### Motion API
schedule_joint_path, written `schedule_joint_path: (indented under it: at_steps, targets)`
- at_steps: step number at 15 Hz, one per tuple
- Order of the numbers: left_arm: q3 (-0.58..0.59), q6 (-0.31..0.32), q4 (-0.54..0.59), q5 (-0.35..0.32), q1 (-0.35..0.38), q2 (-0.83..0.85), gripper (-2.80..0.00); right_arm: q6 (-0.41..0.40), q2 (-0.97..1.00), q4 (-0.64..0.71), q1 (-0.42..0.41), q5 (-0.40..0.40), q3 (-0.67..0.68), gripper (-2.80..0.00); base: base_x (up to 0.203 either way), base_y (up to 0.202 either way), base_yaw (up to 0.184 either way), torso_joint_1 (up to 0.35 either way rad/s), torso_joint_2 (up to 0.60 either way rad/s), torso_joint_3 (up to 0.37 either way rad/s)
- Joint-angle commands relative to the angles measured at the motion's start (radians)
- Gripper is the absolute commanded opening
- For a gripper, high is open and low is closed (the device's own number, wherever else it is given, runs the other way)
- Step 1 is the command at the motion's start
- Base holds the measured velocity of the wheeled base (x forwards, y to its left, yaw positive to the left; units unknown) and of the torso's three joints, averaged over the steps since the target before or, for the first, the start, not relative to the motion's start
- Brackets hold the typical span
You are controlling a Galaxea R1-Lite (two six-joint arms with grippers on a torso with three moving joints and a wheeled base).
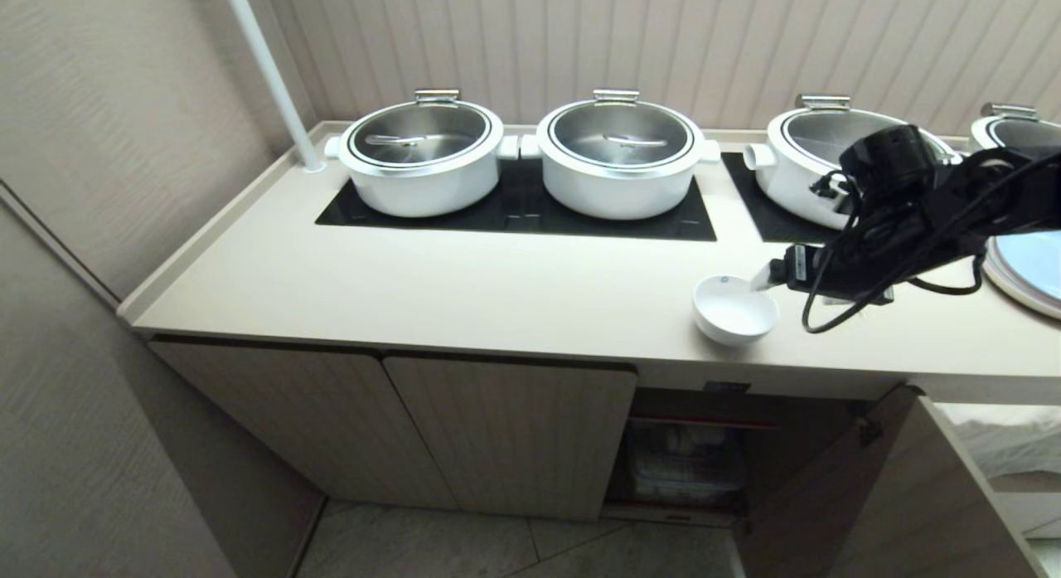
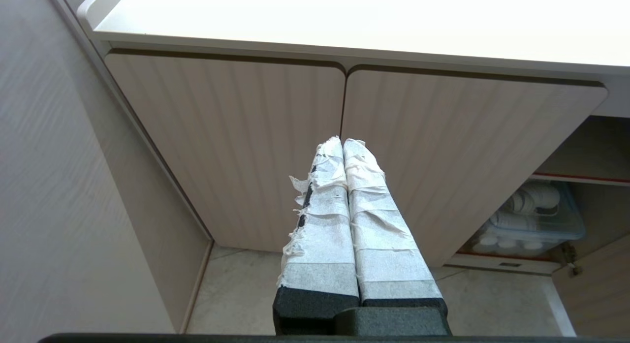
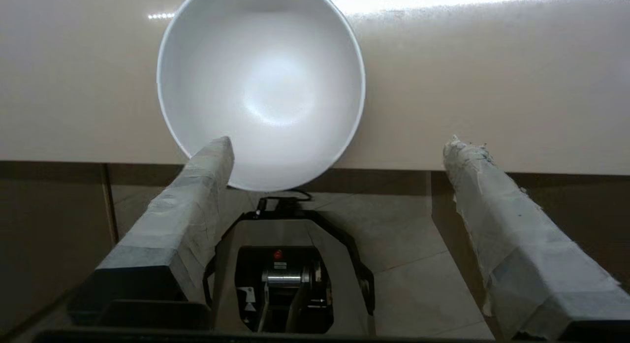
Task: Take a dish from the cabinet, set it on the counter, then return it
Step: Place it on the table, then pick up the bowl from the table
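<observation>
The dish (image 1: 733, 310), a small white bowl, stands upright and empty on the counter (image 1: 464, 288) close to its front edge. My right gripper (image 1: 767, 281) hovers just right of the dish and is open. In the right wrist view the dish (image 3: 261, 87) lies ahead of the right gripper (image 3: 339, 146). One taped finger (image 3: 206, 171) overlaps its rim and the other stands well clear over the counter (image 3: 492, 87). Nothing is held. The cabinet (image 1: 506, 429) below has its right compartment open. My left gripper (image 2: 343, 141) is shut, parked low before the closed doors.
Several white lidded pots (image 1: 423, 155) sit on black cooktop panels (image 1: 514, 209) at the back. A pale blue plate (image 1: 1032, 267) lies at the right. A clear bin of dishes (image 1: 684, 466) sits in the open compartment, its door (image 1: 829, 495) swung out. A white pole (image 1: 273, 72) rises at the back left.
</observation>
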Motion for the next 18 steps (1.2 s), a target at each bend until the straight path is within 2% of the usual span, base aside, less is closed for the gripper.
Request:
schedule_joint_path:
  at_steps: [1, 7, 13, 18]
  targets:
    - [0.0, -0.001, 0.0, 0.001, 0.0, 0.0, -2.8, -0.013, -0.091, -0.048, 0.003, 0.001, 0.105, -2.8, 0.0, 0.0, 0.0, 0.0, 0.0, 0.0]
    - [-0.001, -0.001, 0.0, 0.001, 0.0, 0.0, -2.8, -0.062, -0.232, -0.217, 0.018, 0.003, 0.357, -2.8, 0.0, 0.0, 0.0, 0.0, 0.0, 0.0]
    - [-0.001, -0.001, 0.0, 0.001, 0.0, 0.0, -2.8, -0.114, -0.507, -0.461, 0.047, 0.0, 0.802, -2.8, 0.0, 0.0, 0.0, 0.0, 0.0, 0.0]
    - [0.0, -0.001, 0.0, 0.0, 0.0, 0.0, -2.8, -0.168, -0.755, -0.504, 0.049, -0.003, 1.108, -2.8, 0.0, 0.0, 0.0, 0.0, 0.0, 0.0]
